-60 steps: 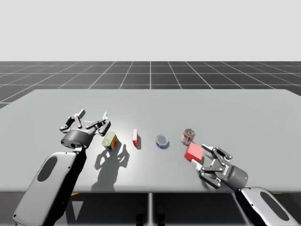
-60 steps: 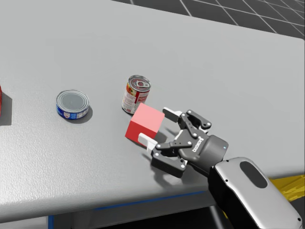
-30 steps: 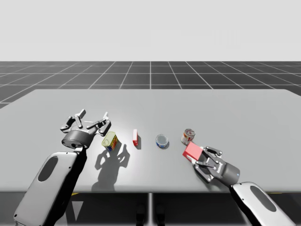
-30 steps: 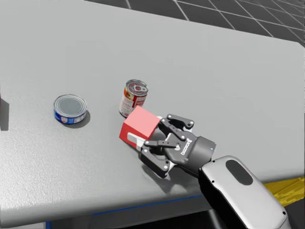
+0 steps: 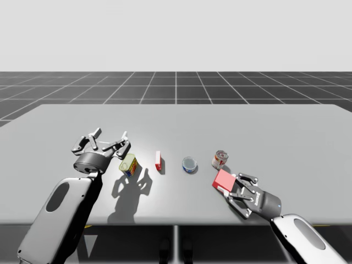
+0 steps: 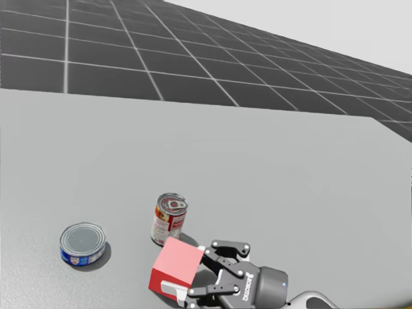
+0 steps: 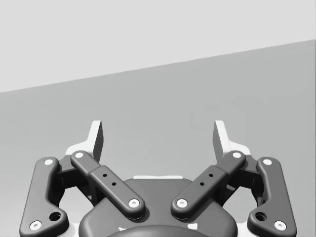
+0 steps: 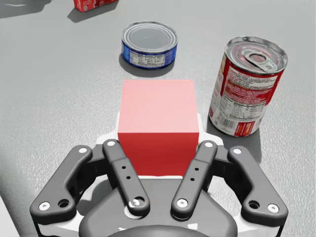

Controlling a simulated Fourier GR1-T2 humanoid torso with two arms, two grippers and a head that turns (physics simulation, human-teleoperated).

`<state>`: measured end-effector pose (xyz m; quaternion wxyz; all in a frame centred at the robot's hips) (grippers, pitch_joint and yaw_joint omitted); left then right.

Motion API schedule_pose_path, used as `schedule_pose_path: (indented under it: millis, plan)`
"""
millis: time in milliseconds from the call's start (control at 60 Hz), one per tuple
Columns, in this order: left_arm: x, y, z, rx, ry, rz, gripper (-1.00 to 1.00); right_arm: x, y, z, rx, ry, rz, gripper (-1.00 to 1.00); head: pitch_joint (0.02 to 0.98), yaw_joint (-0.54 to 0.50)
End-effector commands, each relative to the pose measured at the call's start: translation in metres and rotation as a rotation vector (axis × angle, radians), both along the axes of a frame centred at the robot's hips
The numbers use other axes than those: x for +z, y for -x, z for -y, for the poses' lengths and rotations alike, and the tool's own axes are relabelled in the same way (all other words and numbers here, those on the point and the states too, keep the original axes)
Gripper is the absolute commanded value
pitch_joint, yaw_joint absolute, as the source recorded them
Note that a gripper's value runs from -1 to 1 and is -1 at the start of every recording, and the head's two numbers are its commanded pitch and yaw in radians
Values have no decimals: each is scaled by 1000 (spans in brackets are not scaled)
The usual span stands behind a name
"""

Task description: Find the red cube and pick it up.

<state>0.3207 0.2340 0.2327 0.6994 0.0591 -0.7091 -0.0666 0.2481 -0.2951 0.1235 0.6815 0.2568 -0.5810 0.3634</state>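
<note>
My right gripper [image 8: 158, 131] clamps the matte red cube [image 8: 158, 106] (red-and-white tin can [image 8: 247, 86] just beside); my left gripper [image 7: 158, 140] stands spread apart.

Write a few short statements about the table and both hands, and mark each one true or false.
1. The red cube is gripped between the fingers of my right hand. True.
2. My left hand is shut on a can. False: it is open, with nothing between its fingers.
3. The tall red-and-white metal can stands upright beside the cube. True.
4. The low blue metal can lies on its side. False: it stands upright, lid up, ahead of the cube.
</note>
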Motion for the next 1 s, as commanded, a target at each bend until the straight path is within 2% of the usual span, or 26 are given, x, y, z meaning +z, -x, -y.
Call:
schedule_pose_path:
  millis: [17,217,300,483,783,900,1000]
  plan:
    - [-1,0,0,0,-1,-2,-1000,-14,3,6,-115,25,-10,1000,547,-438]
    - [-1,0,0,2,1,-1,-1000,-11,6,7,-123,18,5,1000,499,-439]
    - [0,1,-1,2,2,1,-1000,-2,8,7,-125,12,22,1000,494,-439]
    - [0,0,-2,4,6,3,-1000,37,12,4,-154,25,124,1000,485,-433]
    - [1,0,-2,5,7,4,-1000,107,19,3,-229,6,292,1000,482,-438]
    - [1,0,-2,5,7,4,-1000,133,16,3,-333,-9,352,1000,474,-442]
    - [1,0,-2,5,7,4,-1000,155,11,0,-425,-47,386,1000,468,-447]
